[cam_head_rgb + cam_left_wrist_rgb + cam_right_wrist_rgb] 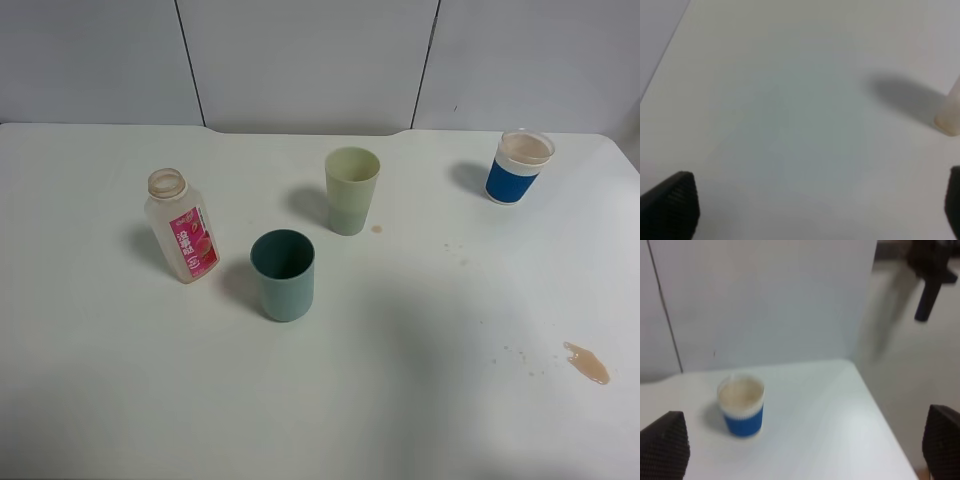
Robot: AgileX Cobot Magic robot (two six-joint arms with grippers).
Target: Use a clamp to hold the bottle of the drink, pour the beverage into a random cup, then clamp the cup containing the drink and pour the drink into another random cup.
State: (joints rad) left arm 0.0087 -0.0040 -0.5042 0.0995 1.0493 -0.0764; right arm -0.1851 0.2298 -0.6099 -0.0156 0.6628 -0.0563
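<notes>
A clear drink bottle with a pink label and no cap stands at the left of the white table. A dark teal cup stands just right of it, and a pale green cup stands behind that. A blue-and-white cup holding pinkish drink stands at the far right. It also shows in the right wrist view. Neither arm shows in the high view. My left gripper is open above bare table, with the bottle's base at the picture's edge. My right gripper is open and empty, well short of the blue cup.
A pinkish spill lies near the table's right front, with small drops toward the middle. A grey panelled wall backs the table. The table's right edge shows close beside the blue cup.
</notes>
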